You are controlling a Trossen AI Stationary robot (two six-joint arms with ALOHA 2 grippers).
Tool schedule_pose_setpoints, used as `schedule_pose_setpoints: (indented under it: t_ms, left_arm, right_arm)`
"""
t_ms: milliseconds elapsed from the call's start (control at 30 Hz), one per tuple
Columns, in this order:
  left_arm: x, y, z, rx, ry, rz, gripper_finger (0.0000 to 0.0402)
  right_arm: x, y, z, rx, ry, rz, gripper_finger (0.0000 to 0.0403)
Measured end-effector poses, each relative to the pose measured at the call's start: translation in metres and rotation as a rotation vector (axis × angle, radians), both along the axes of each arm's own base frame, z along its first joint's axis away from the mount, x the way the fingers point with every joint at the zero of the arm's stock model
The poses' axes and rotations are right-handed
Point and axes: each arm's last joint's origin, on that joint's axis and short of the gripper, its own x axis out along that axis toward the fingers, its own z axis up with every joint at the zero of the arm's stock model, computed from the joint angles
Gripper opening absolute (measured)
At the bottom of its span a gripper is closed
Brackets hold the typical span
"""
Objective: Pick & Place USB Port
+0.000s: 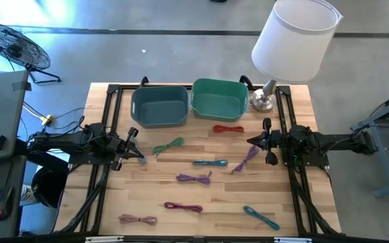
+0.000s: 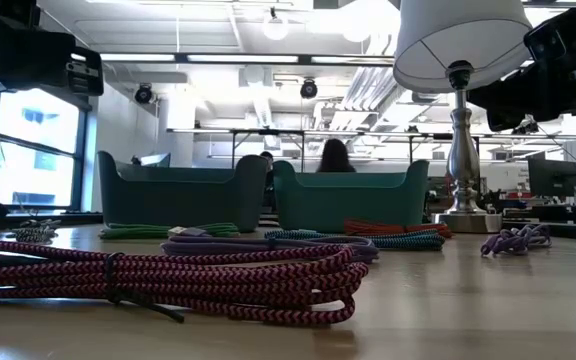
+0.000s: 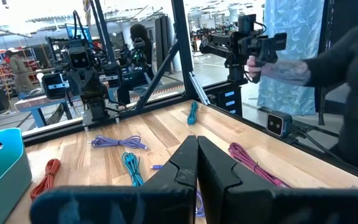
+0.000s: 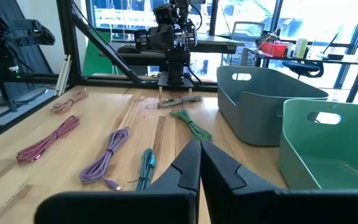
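Several coiled USB cables lie flat on the wooden table: green, red, teal, two purple, magenta, pink and another teal. A grey-blue bin and a green bin stand side by side at the far edge. My left gripper hovers shut at the table's left, above a grey cable. My right gripper hovers shut at the right, near the purple cable.
A white-shaded lamp stands on its metal base at the far right corner, beside the green bin. Black frame rails run along both sides of the table. A person's hand holds a device beyond the near edge.
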Motion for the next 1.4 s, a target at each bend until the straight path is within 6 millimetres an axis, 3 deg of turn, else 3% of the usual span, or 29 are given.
schedule_pose_setpoints:
  t_ms: [433,600,833,1100,1233,1400]
  left_arm:
    - [0.000,0.000,0.000,-0.002,0.000,0.004,0.0000]
    - [0.001,0.003,0.000,-0.008,0.002,0.112,0.0000]
    - [0.002,0.005,0.000,-0.007,0.000,0.178,0.0000]
    - [0.002,0.008,0.000,0.015,-0.007,0.274,0.0000]
    - [0.002,0.008,-0.001,0.038,-0.007,0.275,0.0000]
    - [0.002,0.008,-0.003,0.115,0.002,0.291,0.0000]
  right_arm:
    - [0.000,0.000,0.002,0.050,-0.023,0.003,0.0003]
    - [0.000,0.003,0.006,0.007,-0.033,0.089,0.0003]
    - [-0.004,0.002,0.050,-0.090,-0.127,0.064,0.0010]
    - [0.012,0.001,0.090,-0.119,-0.021,0.037,0.0102]
    - [0.024,0.005,0.118,-0.190,0.113,0.089,0.0140]
    - [0.041,0.016,0.146,-0.265,0.376,0.112,0.0156]
